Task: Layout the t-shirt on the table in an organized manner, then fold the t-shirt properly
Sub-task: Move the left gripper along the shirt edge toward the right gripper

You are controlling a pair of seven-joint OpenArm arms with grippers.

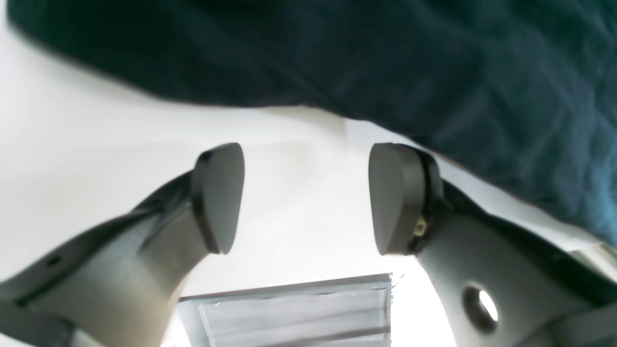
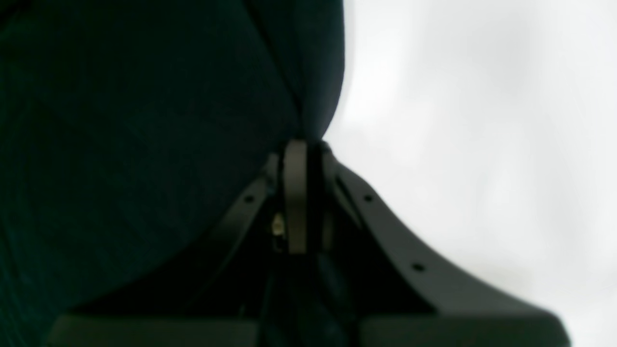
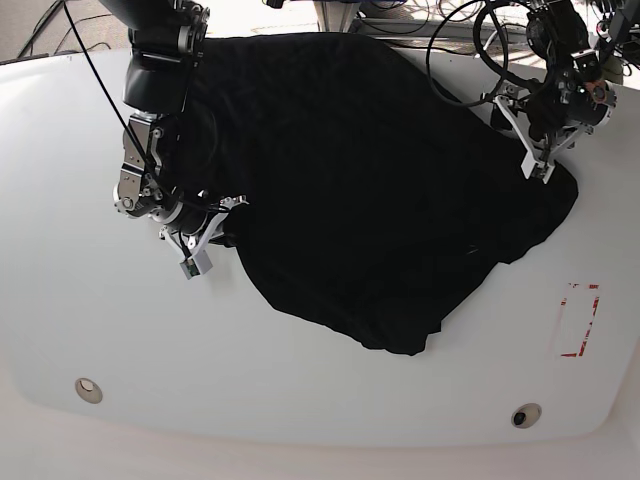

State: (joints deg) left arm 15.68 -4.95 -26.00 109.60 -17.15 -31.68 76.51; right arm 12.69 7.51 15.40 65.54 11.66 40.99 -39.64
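From my station the tabletop (image 3: 330, 390) fills the base view, glossy white with rounded corners. On it the t-shirt (image 3: 370, 180) is the biggest thing, a plain black spread of fabric lying rumpled from the far edge down toward the middle, its lowest fold reaching a little past centre and its edges uneven.

My right end effector (image 3: 205, 245) sits at the shirt's edge on the base view's left side. In the right wrist view the right end effector (image 2: 303, 144) has its jaws pressed together on a pinch of dark cloth at the very tip, so I read it as clamped on the t-shirt (image 2: 144, 120); the fabric bulges up and to the left from that pinch, with bare white surface to the right.

My left end effector (image 3: 535, 150) is at the shirt's opposite edge, on the base view's right. In the left wrist view the left end effector (image 1: 306, 197) stands wide, the two dark pads well apart with only white tabletop (image 1: 96, 144) between them. The t-shirt (image 1: 385, 58) lies just beyond the fingertips, its edge passing close by the right-hand pad (image 1: 393, 197); I cannot tell whether it touches.

Smaller marks follow: a red tape rectangle (image 3: 578, 320) near the shirt's right side, and two small round holes (image 3: 88, 389) along the near edge.
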